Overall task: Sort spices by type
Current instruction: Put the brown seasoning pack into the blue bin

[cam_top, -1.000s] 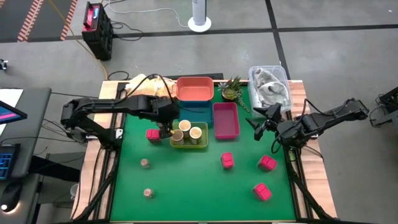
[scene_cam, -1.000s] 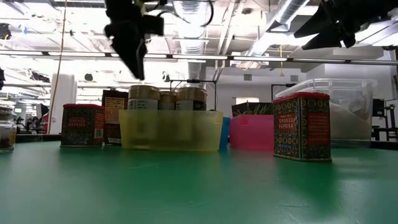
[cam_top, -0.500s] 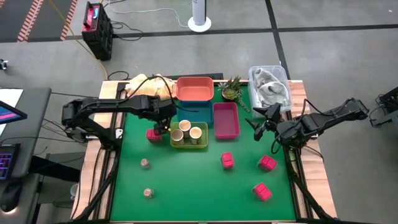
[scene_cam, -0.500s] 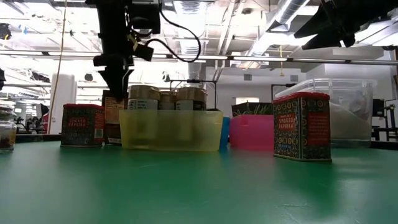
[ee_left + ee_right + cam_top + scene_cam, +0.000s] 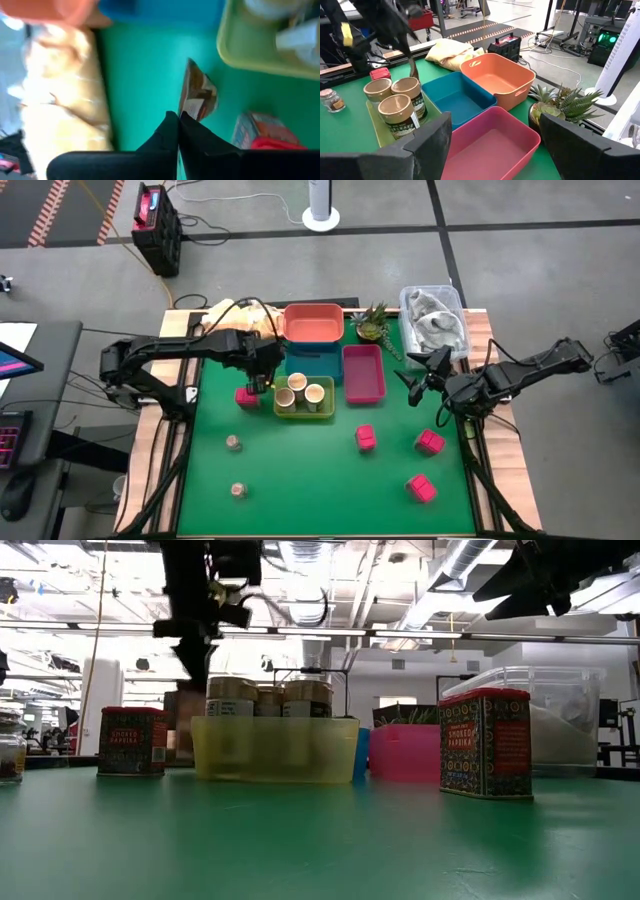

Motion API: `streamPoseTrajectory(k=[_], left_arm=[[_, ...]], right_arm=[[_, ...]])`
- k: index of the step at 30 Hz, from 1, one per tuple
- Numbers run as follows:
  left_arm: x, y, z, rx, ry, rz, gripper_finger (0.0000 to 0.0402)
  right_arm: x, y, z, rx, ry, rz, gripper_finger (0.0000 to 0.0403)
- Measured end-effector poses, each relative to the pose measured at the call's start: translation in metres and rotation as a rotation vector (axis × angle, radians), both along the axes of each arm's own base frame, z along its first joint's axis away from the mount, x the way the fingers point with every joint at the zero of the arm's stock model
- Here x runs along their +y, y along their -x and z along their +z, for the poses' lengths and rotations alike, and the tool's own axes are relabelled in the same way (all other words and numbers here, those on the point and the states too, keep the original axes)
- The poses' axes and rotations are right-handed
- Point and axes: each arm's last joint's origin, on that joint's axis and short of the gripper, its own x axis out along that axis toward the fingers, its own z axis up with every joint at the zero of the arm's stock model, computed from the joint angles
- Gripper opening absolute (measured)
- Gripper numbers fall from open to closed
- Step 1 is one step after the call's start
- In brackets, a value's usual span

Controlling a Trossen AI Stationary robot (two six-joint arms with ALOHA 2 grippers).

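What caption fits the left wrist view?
Left tool shut on brown packet beside yellow tray.

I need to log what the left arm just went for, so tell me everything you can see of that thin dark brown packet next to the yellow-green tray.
The thin dark brown packet looks like a flat, crinkled pouch with a pale label patch and a lighter edge. It stands on edge over the green table mat, beside the yellow-green tray and near a pink spice tin. The left gripper is shut on its near edge, fingers pressed together. Whether its bottom touches the mat cannot be told.
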Motion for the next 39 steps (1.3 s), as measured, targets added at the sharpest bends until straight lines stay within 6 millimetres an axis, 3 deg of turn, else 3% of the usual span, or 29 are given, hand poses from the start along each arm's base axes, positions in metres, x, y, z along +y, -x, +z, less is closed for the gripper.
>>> streamPoseTrajectory(k=[10,16,20,31,35,39], left_arm=[[0.007,-0.015,0.065,-0.201,-0.142,-0.051,0.0001],[0.012,-0.031,0.075,-0.308,-0.233,-0.151,0.0000],[0.020,-0.048,0.069,-0.348,-0.256,-0.195,0.0000],[0.043,-0.099,0.005,-0.273,-0.180,-0.247,0.0000],[0.046,-0.108,-0.015,-0.221,-0.158,-0.257,0.0000],[0.044,-0.109,-0.019,-0.222,-0.107,-0.273,0.0000]], right_arm=[[0.000,0.000,0.000,-0.001,0.000,-0.003,0.0327],[-0.001,0.000,0.000,-0.006,-0.001,-0.005,0.0327],[-0.001,0.000,0.001,-0.011,-0.003,-0.005,0.0327],[-0.001,0.000,0.001,-0.007,0.003,-0.006,0.0327],[-0.001,0.000,0.001,-0.004,0.004,-0.006,0.0327],[-0.001,0.000,0.001,-0.002,0.006,-0.005,0.0327]])
